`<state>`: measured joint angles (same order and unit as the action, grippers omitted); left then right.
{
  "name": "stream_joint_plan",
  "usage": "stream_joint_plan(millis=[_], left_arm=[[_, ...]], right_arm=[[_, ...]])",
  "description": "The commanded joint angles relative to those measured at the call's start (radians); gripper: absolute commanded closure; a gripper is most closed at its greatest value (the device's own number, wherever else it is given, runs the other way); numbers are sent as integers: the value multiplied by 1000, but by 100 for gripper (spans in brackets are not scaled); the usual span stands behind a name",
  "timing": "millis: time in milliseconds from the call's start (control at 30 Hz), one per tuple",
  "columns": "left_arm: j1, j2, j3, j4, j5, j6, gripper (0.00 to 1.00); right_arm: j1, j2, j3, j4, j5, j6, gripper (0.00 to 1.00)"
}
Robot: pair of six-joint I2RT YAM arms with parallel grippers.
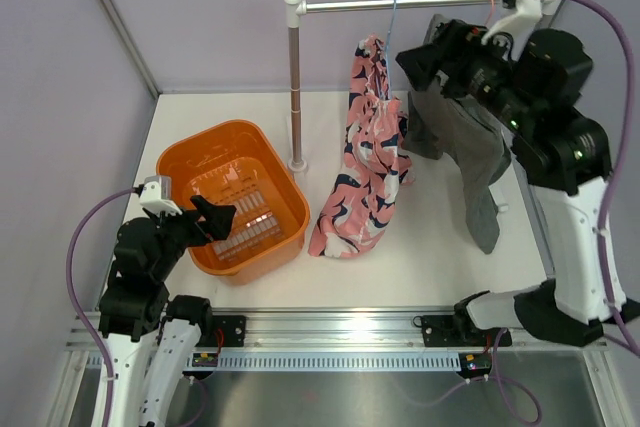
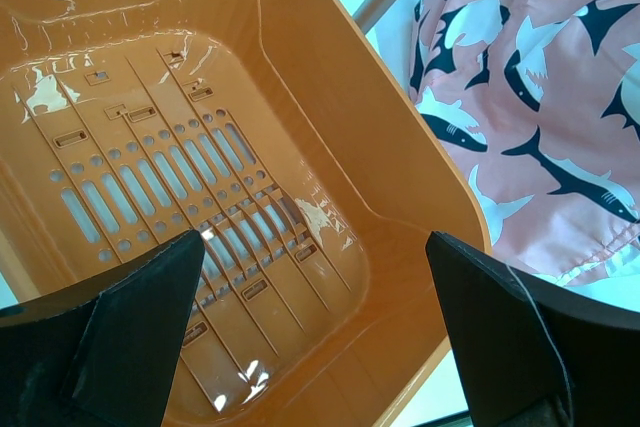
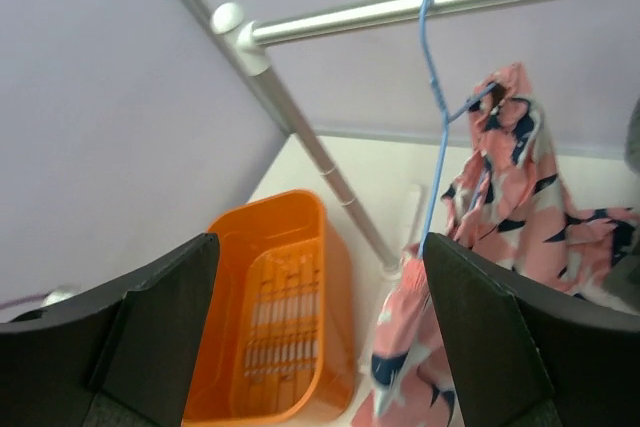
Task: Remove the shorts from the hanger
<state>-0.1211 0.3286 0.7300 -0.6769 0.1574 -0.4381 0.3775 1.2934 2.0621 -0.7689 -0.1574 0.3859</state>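
Right end effector [image 3: 318, 245] (agape) beside shorts [image 3: 505, 182]

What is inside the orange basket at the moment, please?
Nothing shows in the basket: only its bare slotted floor and walls. The left gripper covers only part of its left side.

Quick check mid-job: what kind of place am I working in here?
Probably a lab test cell staged as a laundry corner: plain lavender panel walls, a clothes rail with shorts on a blue hanger, and an orange basket.
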Motion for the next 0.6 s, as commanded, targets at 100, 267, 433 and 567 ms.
stream_joint_plan(millis=[100,267,433,567], left_arm=[[3,-2,0,60,5,-2,1],[3,10,-1,62,17,1,1],[-3,33,-1,65,39,6,1],[-17,39,-1,63,37,7,1]], right_arm=[[116,230,136,-40,393,-163,11],[129,336,129,74,490,-215,10],[129,388,78,244,551,-262,9],[129,478,177,218,575,-278,9]])
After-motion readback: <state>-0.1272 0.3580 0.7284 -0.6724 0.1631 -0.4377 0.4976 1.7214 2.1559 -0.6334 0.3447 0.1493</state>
